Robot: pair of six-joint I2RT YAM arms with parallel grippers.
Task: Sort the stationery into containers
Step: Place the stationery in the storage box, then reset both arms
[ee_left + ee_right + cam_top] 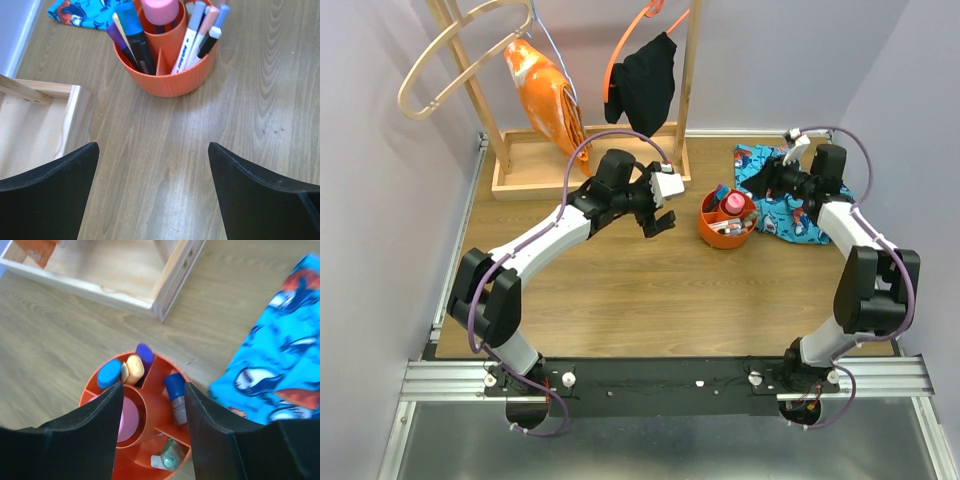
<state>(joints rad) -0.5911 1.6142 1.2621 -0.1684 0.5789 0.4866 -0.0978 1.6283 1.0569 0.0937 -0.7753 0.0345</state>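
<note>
The right pincer (152, 390) hung spread and empty above the round orange plastic divided tub (170, 85), pens and markers (187, 45) standing upright below it; the left pincer (152, 150), spread wide, faced the tub ahead, farther off.

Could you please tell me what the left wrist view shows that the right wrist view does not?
Only the left wrist view: the open left gripper and printed white pen barrels standing in the orange tub. Only the right wrist view: the right gripper, jaws apart above the tub, and a small green item in one compartment. Both: the tub, its pink tube, the wooden tray and the blue cloth.
</note>
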